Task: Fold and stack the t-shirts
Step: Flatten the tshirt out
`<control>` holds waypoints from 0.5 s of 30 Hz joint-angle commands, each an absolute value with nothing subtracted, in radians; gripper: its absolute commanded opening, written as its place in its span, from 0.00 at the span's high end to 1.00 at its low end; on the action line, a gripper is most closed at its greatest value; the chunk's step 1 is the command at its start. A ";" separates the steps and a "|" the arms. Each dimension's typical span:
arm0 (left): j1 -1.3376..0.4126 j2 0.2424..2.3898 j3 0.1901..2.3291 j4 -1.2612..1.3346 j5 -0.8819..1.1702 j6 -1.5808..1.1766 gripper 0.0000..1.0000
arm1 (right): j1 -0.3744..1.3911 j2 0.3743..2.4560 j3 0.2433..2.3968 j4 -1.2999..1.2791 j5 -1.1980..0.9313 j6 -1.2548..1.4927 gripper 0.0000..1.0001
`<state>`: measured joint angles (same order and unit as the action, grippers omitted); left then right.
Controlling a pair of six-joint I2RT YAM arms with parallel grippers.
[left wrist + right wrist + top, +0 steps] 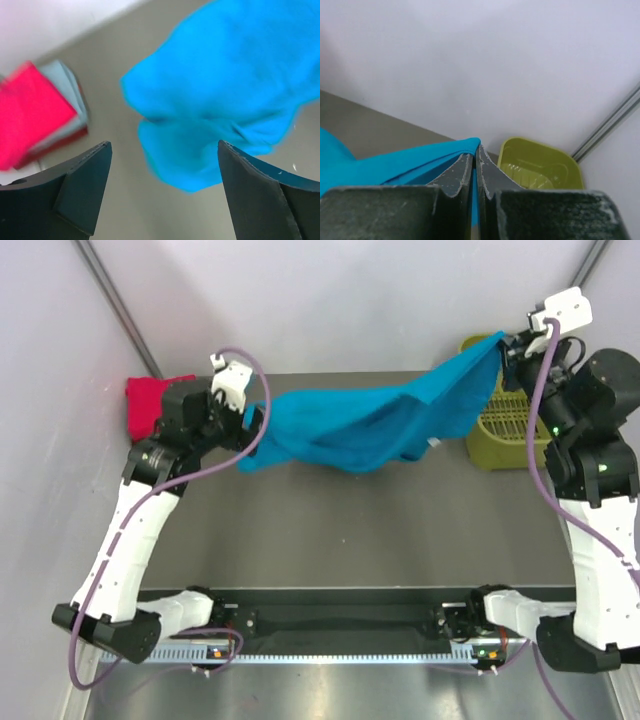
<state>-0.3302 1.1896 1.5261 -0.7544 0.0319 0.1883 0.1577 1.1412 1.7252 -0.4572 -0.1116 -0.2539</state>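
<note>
The teal-blue t-shirt [370, 425] hangs stretched across the back of the table. My right gripper [505, 348] is shut on one edge of it, raised at the far right; in the right wrist view the cloth [395, 162] is pinched between the closed fingers [476, 150]. My left gripper [250, 418] is open at the shirt's lower left end. In the left wrist view the shirt [225, 75] lies beyond the fingertips [164, 145], not between them. The folded red shirt [150, 400] lies at the far left on a pale grey-blue one [67, 82].
The olive-green basket [500, 430] stands at the far right under the right gripper, and shows in the right wrist view [540, 165]. Walls close in the back and both sides. The grey table [350, 530] spreads in front of the shirt.
</note>
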 commanded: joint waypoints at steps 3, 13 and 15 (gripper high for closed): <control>-0.330 1.203 1.407 -0.741 0.052 0.155 0.10 | 0.149 1.193 1.644 -0.471 -0.133 -0.207 1.00; -0.342 1.448 1.342 -0.663 0.273 0.152 0.30 | 0.149 1.325 1.598 -0.442 -0.190 -0.146 1.00; -0.368 1.447 1.300 -0.653 0.317 0.172 0.36 | 0.149 1.333 1.601 -0.443 -0.184 -0.150 1.00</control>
<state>-0.3389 1.4788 1.3319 -0.7025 0.2092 0.1581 0.1555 1.3701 1.5703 -0.4965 -0.1638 -0.1734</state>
